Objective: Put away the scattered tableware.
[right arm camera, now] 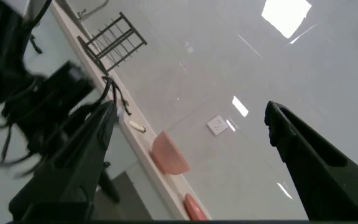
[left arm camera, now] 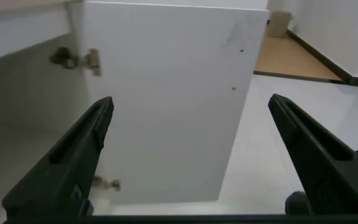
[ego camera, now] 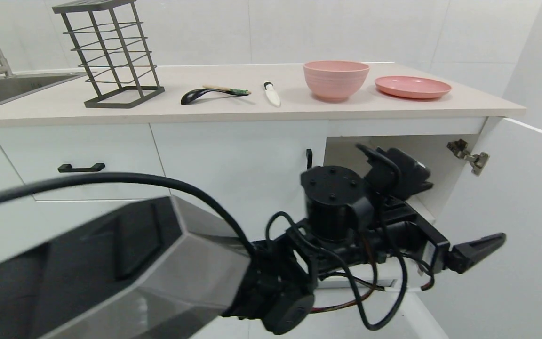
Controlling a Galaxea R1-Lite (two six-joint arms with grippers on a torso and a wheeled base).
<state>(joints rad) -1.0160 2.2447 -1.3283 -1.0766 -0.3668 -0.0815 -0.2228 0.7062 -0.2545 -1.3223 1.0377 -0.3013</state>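
I have the tableware spread along the counter [ego camera: 233,109], none of it touched by either arm. From the rack [ego camera: 111,52] rightwards:

- A glossy black spoon [ego camera: 205,94] lies with its bowl toward the rack.
- A pale wooden stick [ego camera: 226,88] with a green end lies across the spoon's handle.
- A small white knife [ego camera: 271,93] with a dark tip sits just beside them.
- A pink bowl [ego camera: 336,79] stands upright, deep and faintly ribbed.
- A flat pink plate [ego camera: 412,86] of the same matte colour lies near the counter's right end, close to the bowl but apart from it.

The rack is dark wire, upright, and stands between the sink [ego camera: 12,87] and the spoon.

My left arm sits low, below the counter, at the mouth of the open cupboard. The left gripper [left arm camera: 191,106] has its fingers spread wide with nothing between them. It faces the inner side of the white door [ego camera: 525,212], which is swung out on its hinge [ego camera: 468,155].

The right gripper [right arm camera: 191,107] is also spread wide and holds nothing. Its camera looks, tilted, from above the counter's level and catches the rack, the white knife, the bowl and the plate in a row against the tiled wall.

A black handle [ego camera: 81,167] marks the shut drawer on the left.
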